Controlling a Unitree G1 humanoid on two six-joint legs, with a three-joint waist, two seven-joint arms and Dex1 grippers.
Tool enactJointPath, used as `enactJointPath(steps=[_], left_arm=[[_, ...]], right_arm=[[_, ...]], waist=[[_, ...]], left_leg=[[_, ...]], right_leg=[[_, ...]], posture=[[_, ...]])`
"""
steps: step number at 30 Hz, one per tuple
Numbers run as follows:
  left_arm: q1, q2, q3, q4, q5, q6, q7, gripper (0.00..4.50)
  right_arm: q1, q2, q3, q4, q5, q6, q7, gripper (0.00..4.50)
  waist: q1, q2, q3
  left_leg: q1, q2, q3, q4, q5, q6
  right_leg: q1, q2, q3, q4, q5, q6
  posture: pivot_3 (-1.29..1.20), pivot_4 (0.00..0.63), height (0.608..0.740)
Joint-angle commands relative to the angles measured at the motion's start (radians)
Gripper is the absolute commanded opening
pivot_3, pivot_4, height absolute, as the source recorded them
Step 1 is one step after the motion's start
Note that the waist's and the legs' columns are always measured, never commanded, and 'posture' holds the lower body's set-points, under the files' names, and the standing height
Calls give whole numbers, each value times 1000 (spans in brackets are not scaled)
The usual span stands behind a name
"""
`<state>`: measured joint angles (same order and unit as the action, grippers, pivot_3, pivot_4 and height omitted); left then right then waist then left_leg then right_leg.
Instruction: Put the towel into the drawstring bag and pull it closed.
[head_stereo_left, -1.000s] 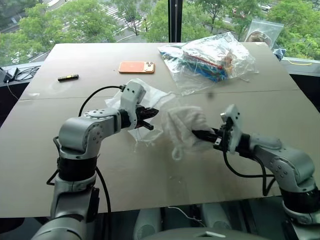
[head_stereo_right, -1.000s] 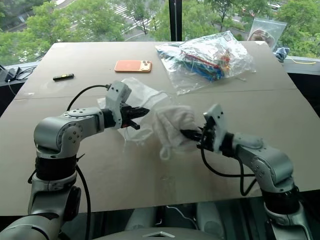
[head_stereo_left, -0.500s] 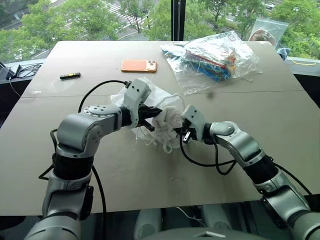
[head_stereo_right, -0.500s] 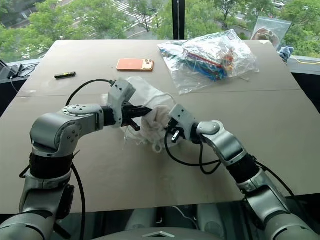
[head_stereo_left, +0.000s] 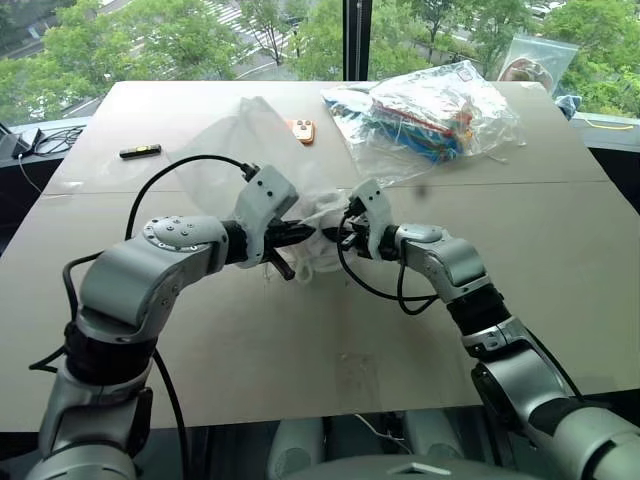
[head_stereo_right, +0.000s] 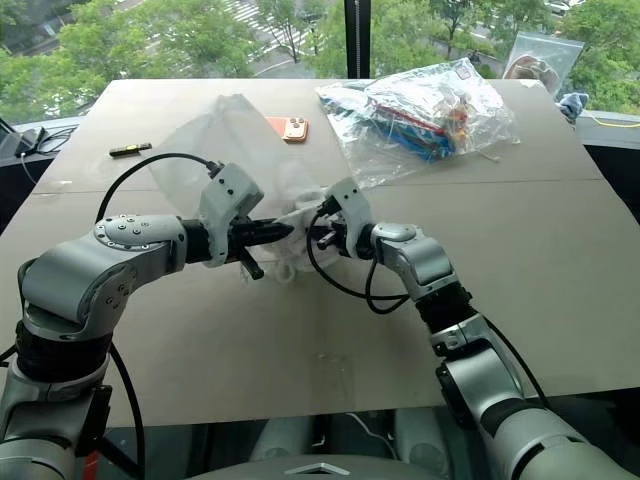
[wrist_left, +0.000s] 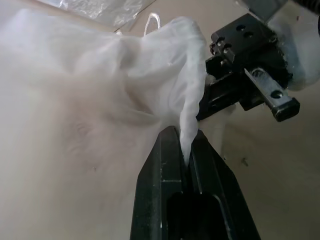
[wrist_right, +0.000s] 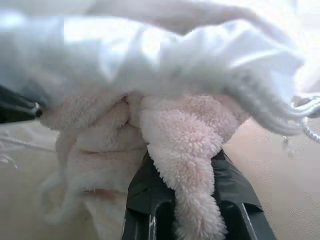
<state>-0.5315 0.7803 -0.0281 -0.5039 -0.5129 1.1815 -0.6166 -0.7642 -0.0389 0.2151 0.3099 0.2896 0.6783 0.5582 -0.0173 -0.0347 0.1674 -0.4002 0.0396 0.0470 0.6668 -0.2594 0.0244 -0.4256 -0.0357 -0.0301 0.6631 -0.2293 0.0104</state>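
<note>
Towel (wrist_right: 165, 145) sits right at the drawstring bag's (head_stereo_left: 235, 140) mouth, mid-surface, near side of the orange phone (head_stereo_left: 301, 130). Right gripper (head_stereo_left: 340, 235) fingers are clenched on the towel; left gripper (wrist_left: 187, 155) fingers are pinched tight on the bag's rim fabric, holding the mouth up while the bag body balloons back toward the phone.

Step in hand, as I read it: stuffing. To do it well:
- keep the left pinch steady and high so the mouth stays open
- drive the towel straight through the opening, deep, before letting go
- watch the loose towel tail hanging under the right fingers; it could snag on the rim
- cords (wrist_right: 300, 120) hang beside the mouth; keep them outside

Count: one towel, one drawstring bag, one phone, one small black stick-like item (head_stereo_left: 136, 153) left of the phone, one big clear bag of colourful stuff (head_stereo_left: 425, 110) right of it, one more clear bag (head_stereo_left: 530, 60) beyond that at the far edge.
</note>
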Motion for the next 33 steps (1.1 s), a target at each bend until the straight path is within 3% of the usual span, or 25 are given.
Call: enactJointPath(steps=[1,4,6,11,16,20,26,33], left_arm=[[14,44,28,-38,3,-40,-21,0],[27,56,25,-35,3,-56,-23,0],[12,24,17,-34,2,-65,-2,0],[-58,-67,61,-34,-59,-16,27,0],[-88,-129,113,-17,-123,60,54,0],[-59,-171,202,-24,-199,149,73,0],[-7,-185,314,-21,-281,203,91,0],[-63,-248,334,45,-343,241,128,0]], right_arm=[[-31,9,-51,17,-7,-41,-28,9],[-32,15,-63,36,-1,-73,-5,9],[-29,61,-79,22,69,-85,72,9],[-48,153,-95,134,80,-177,134,9],[-13,196,-71,113,115,-185,242,9],[-21,242,-207,126,232,-155,182,9],[18,193,-319,69,384,-43,175,9],[165,47,-260,-238,444,148,190,9]], waist=[[0,1,0],[3,1,0],[3,1,1],[1,1,1],[2,1,1],[2,1,1],[0,1,1],[11,1,1]], left_leg=[[0,0,0,0,0,0],[0,0,0,0,0,0],[-1,-1,1,0,0,0],[-1,0,0,0,0,0],[-1,0,0,0,0,0],[-1,-1,0,0,0,0],[-1,0,-1,0,0,0],[-1,-1,-1,0,0,0]], right_leg=[[0,0,0,0,0,0],[0,-1,0,0,0,0],[0,-1,0,-1,0,0],[0,0,0,-1,0,0],[0,0,0,-1,0,0],[0,-1,0,0,0,0],[0,-2,-1,0,0,0],[0,-3,-2,-1,0,0]], posture=[[0,150,740],[0,150,740],[0,150,740],[0,150,740],[0,150,740],[0,150,740],[0,150,740],[0,150,740]])
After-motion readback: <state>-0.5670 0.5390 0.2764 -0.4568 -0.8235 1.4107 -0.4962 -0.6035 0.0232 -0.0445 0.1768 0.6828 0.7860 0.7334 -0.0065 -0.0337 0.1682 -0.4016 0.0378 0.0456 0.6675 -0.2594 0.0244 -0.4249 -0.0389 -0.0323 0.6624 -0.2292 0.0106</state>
